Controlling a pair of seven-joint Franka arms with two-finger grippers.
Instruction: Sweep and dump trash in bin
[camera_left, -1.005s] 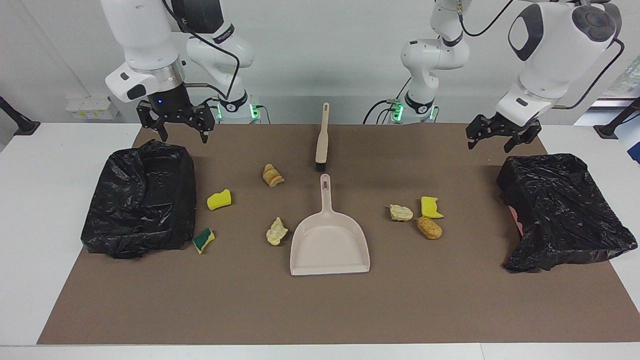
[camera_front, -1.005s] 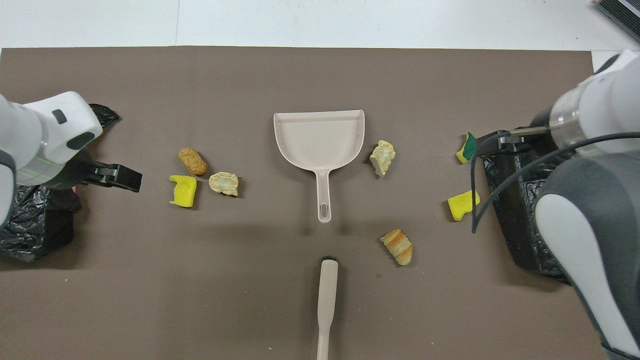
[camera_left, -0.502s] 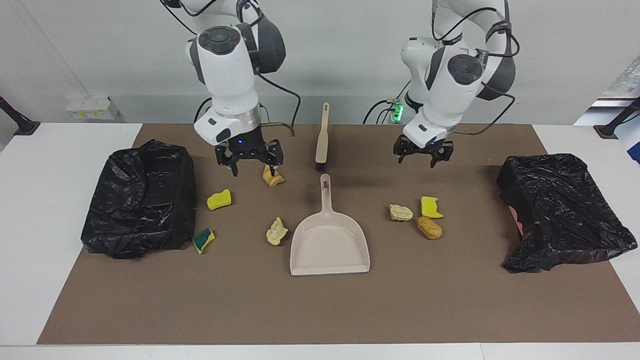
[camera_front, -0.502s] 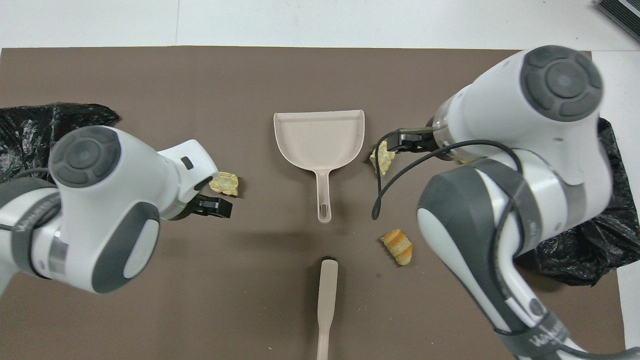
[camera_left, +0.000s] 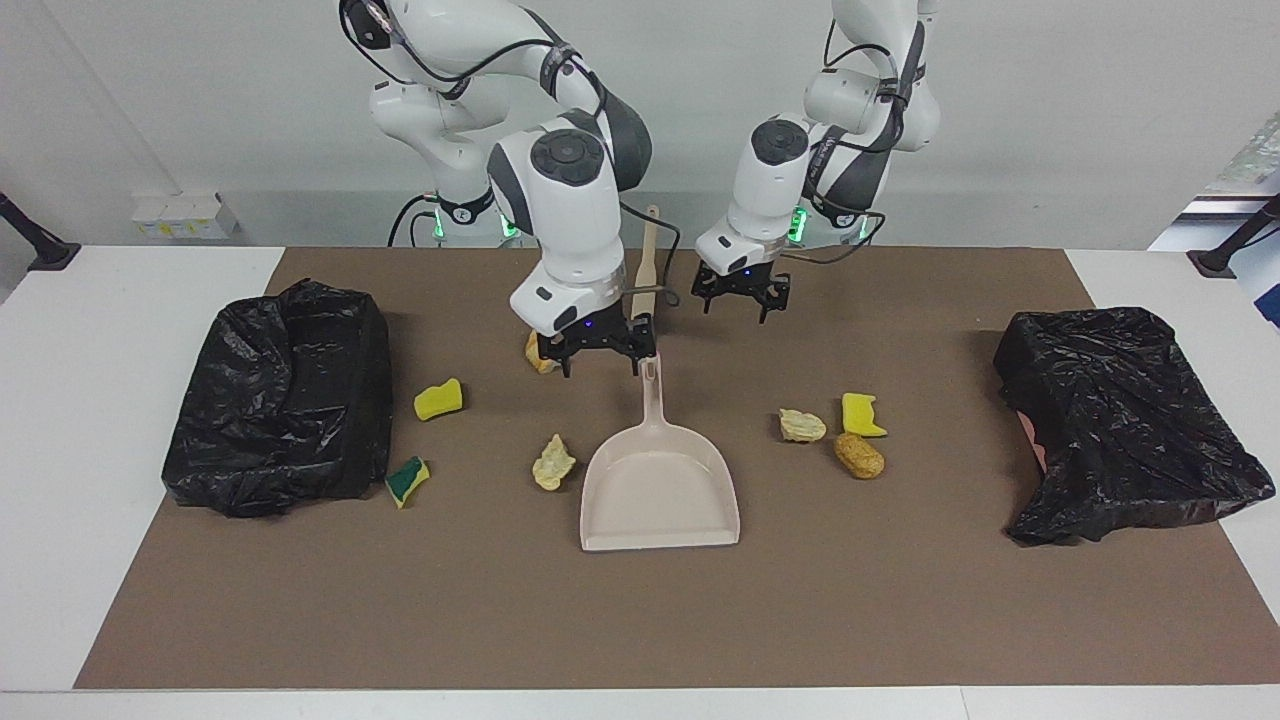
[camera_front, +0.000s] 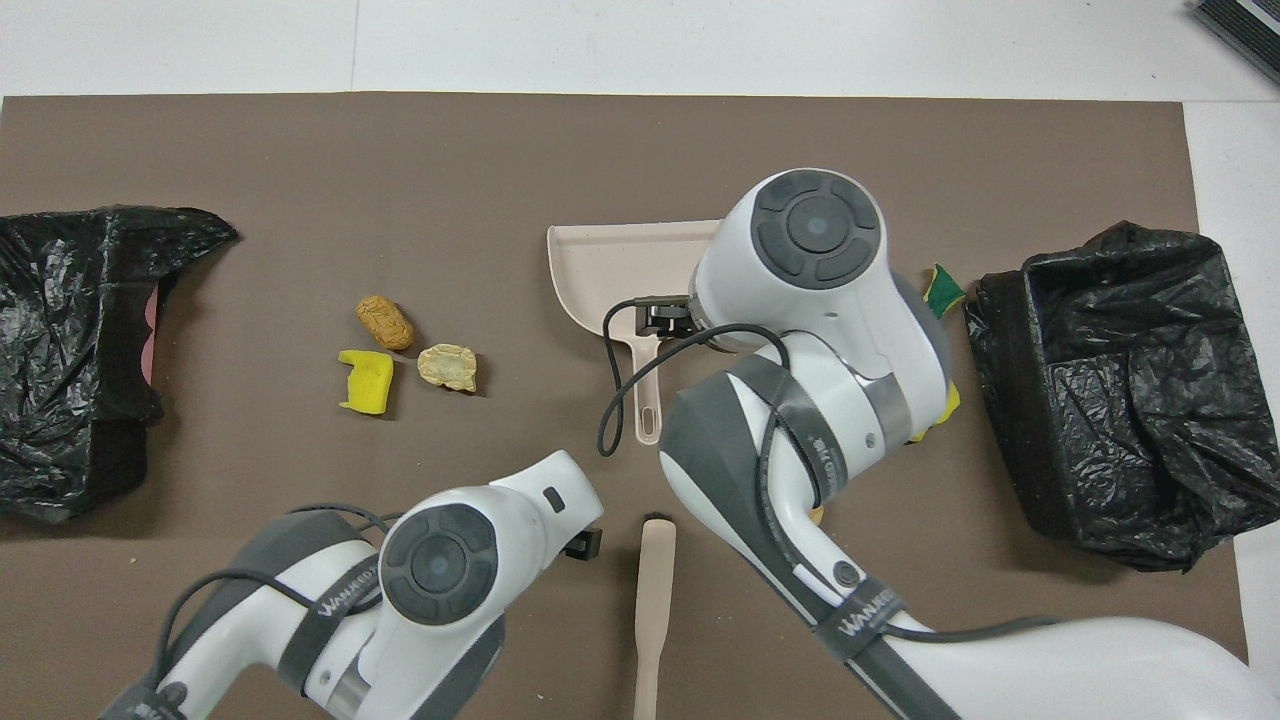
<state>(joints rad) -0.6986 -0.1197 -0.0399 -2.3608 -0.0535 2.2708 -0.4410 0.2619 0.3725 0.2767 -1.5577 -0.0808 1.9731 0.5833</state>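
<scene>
Brown-matted desk (camera_left: 900, 600): trash (camera_left: 553, 463) scattered both sides of dustpan (camera_left: 660, 490). Scraps look light, soft; better swept than pinched. Right end effector (camera_left: 597, 352) open over pan handle; left end effector (camera_left: 741, 292) open near brush (camera_left: 646, 262).

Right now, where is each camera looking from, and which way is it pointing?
Facing view: high across the table, facing the robots; both whole arms show at the top, right gripper over the dustpan handle, left gripper beside the brush.
Overhead view: above the robots' end, looking steeply down; both arms' white and grey links rise from the bottom.
Shared: dustpan, brush, two black bins, the yellow sponge and other scraps, half a turn apart.
</scene>
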